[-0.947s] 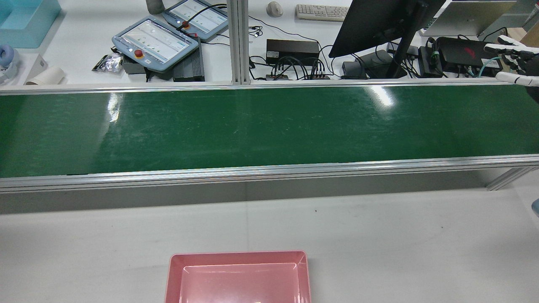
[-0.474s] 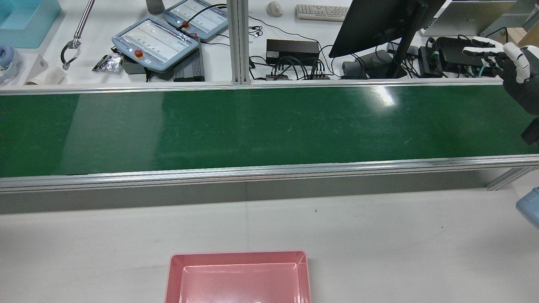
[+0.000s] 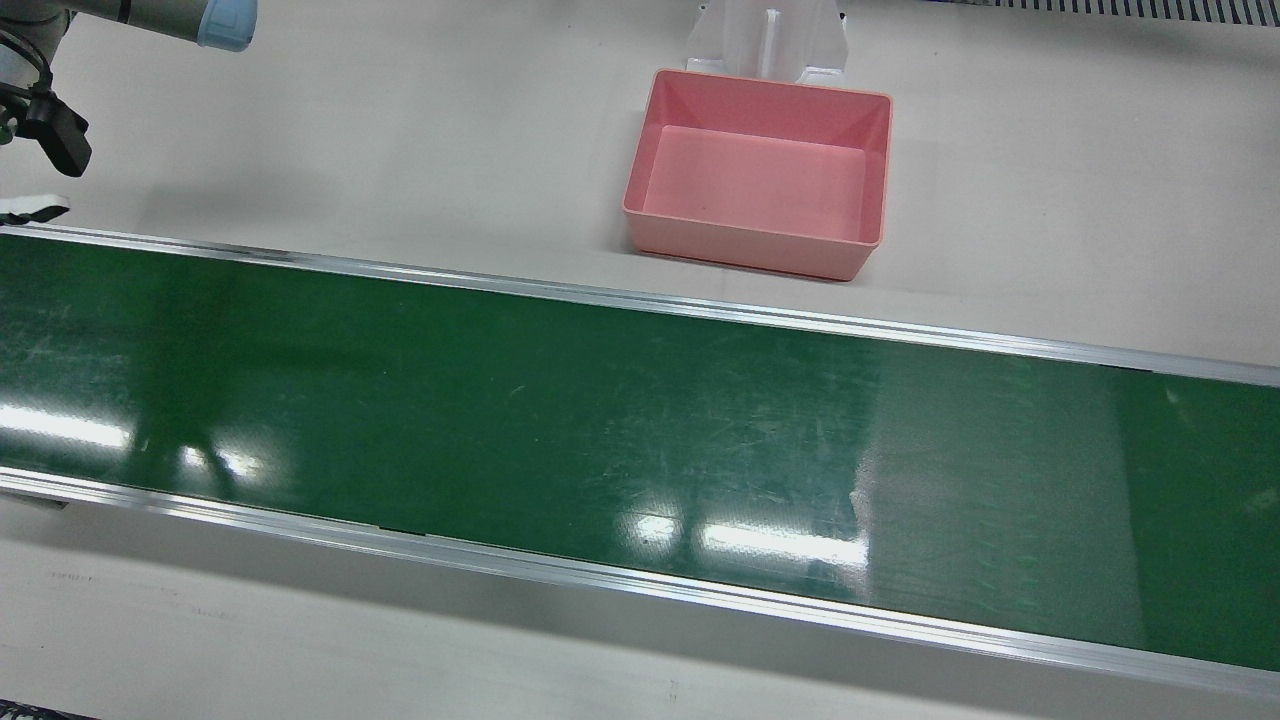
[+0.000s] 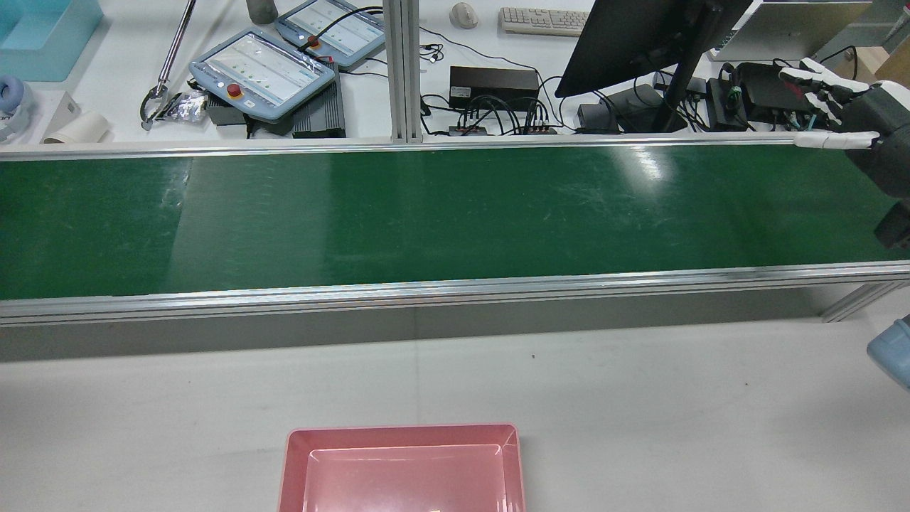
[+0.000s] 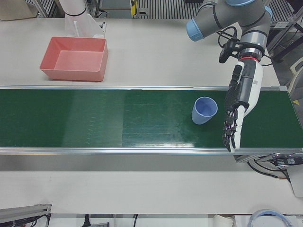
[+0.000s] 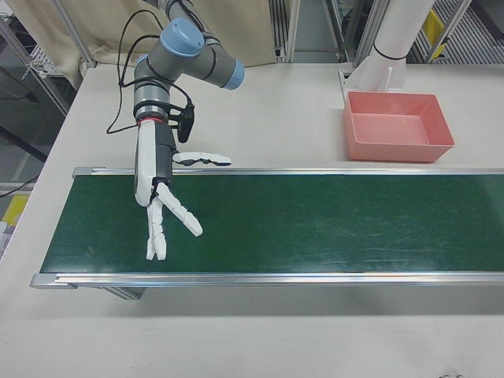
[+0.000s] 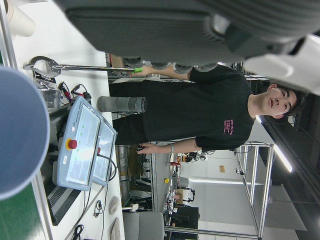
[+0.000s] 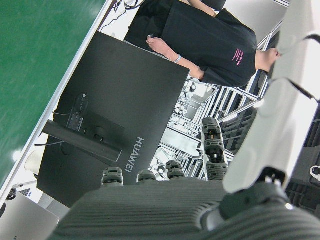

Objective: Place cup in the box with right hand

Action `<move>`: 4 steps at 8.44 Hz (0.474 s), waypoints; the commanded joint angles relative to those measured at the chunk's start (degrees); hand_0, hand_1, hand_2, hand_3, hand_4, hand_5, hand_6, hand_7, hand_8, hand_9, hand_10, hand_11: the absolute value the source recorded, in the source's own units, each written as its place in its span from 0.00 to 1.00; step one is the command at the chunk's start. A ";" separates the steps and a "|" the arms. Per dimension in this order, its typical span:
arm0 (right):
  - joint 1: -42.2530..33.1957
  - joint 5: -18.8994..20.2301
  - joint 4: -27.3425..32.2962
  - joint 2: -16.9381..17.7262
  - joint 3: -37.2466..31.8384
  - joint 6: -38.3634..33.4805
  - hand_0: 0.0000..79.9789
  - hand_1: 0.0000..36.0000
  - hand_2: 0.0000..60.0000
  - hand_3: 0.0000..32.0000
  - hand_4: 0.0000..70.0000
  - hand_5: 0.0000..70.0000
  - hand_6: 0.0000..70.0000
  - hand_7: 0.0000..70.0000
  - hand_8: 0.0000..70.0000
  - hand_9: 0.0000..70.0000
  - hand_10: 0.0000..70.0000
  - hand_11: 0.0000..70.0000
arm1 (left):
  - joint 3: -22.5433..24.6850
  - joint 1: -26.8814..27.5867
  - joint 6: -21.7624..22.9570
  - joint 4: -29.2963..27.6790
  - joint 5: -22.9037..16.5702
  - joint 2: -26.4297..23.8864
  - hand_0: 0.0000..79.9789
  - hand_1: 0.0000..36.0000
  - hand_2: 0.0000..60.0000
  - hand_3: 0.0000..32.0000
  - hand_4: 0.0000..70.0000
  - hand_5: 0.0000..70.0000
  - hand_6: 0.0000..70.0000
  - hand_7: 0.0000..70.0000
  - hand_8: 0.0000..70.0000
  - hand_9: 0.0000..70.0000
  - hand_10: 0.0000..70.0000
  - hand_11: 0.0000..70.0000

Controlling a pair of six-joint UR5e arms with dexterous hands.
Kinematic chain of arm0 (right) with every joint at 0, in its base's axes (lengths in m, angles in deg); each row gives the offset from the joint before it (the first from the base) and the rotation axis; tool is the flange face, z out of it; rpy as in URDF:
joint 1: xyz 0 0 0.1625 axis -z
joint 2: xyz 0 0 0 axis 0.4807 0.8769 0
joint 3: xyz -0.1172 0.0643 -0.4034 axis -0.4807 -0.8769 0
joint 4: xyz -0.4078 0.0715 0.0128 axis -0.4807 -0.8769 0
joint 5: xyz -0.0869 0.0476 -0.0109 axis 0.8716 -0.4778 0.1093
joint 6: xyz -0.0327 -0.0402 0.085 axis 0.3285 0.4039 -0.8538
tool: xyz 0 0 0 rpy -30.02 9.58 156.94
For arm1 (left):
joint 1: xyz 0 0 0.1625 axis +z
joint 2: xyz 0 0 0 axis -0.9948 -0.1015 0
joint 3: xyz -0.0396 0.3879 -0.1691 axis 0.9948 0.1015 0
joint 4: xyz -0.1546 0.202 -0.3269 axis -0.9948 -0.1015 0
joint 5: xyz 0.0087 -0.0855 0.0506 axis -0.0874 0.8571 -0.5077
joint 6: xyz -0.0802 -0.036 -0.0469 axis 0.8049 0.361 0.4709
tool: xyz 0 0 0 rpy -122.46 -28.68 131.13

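A light blue cup (image 5: 204, 109) stands upright on the green belt (image 5: 118, 118) in the left-front view; its rim fills the left edge of the left hand view (image 7: 20, 135). My left hand (image 5: 236, 111) is open, fingers straight, just to the view's right of the cup and apart from it. My right hand (image 6: 161, 206) is open and empty, fingers spread over the belt's other end; it also shows at the right edge of the rear view (image 4: 842, 117). The pink box (image 3: 745, 250) sits empty on the white table, also seen in the rear view (image 4: 402, 435).
The belt's aluminium rails (image 3: 640, 300) run the table's length. Behind the belt are a monitor (image 4: 640, 43), teach pendants (image 4: 263, 71), cables and a person holding a reach grabber (image 4: 167, 71). The right arm's elbow (image 4: 892, 352) hangs at the table's right edge.
My right hand has moved in from the right edge, over the belt's far rail. The grabber has entered and moved right on the back desk. A paler patch on the belt has shifted right.
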State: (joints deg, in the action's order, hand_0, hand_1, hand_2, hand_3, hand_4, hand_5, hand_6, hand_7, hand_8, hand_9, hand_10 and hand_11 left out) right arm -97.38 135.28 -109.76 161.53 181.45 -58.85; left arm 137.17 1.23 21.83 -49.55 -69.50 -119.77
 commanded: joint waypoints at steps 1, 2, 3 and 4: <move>0.10 0.03 -0.08 0.05 -0.06 0.06 0.59 0.46 0.37 0.63 0.05 0.06 0.01 0.13 0.00 0.01 0.03 0.07 | 0.01 -0.02 0.00 0.00 0.06 -0.08 0.00 0.00 0.00 0.00 0.00 0.00 0.00 0.00 0.00 0.00 0.00 0.00; 0.27 0.03 -0.08 0.05 -0.06 0.06 0.60 0.42 0.25 0.62 0.08 0.06 0.01 0.13 0.00 0.01 0.03 0.07 | 0.01 -0.02 0.00 0.00 -0.03 0.00 0.00 0.00 0.00 0.00 0.00 0.00 0.00 0.00 0.00 0.00 0.00 0.00; 0.62 0.03 -0.08 0.05 -0.15 0.06 0.61 0.37 0.14 0.50 0.14 0.06 0.02 0.14 0.00 0.01 0.03 0.07 | 0.01 -0.02 0.00 0.00 -0.03 0.00 0.00 0.00 0.00 0.00 0.00 0.00 0.00 0.00 0.00 0.00 0.00 0.00; 0.62 0.03 -0.08 0.05 -0.24 0.14 0.59 0.51 0.45 0.26 0.12 0.06 0.03 0.17 0.00 0.02 0.04 0.09 | 0.01 -0.02 0.00 0.00 -0.03 -0.08 0.00 0.00 0.00 0.00 0.00 0.00 0.00 0.00 0.00 0.00 0.00 0.00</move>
State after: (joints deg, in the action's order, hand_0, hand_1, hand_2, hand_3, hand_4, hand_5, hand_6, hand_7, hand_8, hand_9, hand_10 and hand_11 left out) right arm -97.05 135.31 -109.83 161.58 181.35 -58.79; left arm 137.17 1.21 21.83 -49.54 -69.50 -119.80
